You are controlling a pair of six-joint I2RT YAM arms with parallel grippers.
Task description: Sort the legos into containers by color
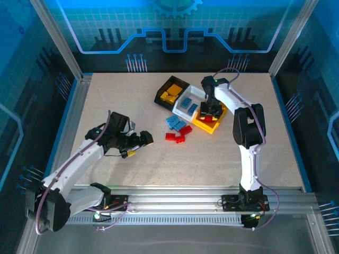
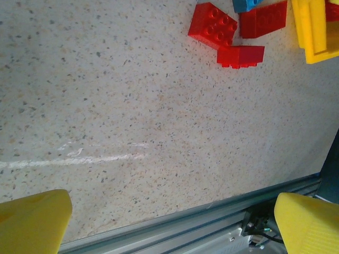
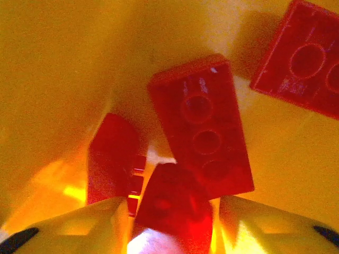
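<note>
The smooth yellow right fingers (image 3: pixel 79 227) open around a red brick (image 3: pixel 172 203) low inside the glossy yellow bin (image 1: pixel 207 128), just above other red bricks (image 3: pixel 204 127) lying on its floor. The left fingers (image 2: pixel 32 222) gape wide and empty over the speckled table (image 2: pixel 132 106), near loose red bricks (image 2: pixel 212 24) with round studs and blue bricks (image 1: pixel 177 124). The white bin (image 1: pixel 180 111) holds blue pieces, the black bin (image 1: pixel 160 97) yellow ones.

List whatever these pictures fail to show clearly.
Top view: contents of the yellow square plastic bin, mostly covered by the right jaws.
Left wrist view: a blue studded plastic brick, cut off by the top edge.
Right wrist view: a blurred red plastic brick between the jaws; gripped or loose, unclear.
</note>
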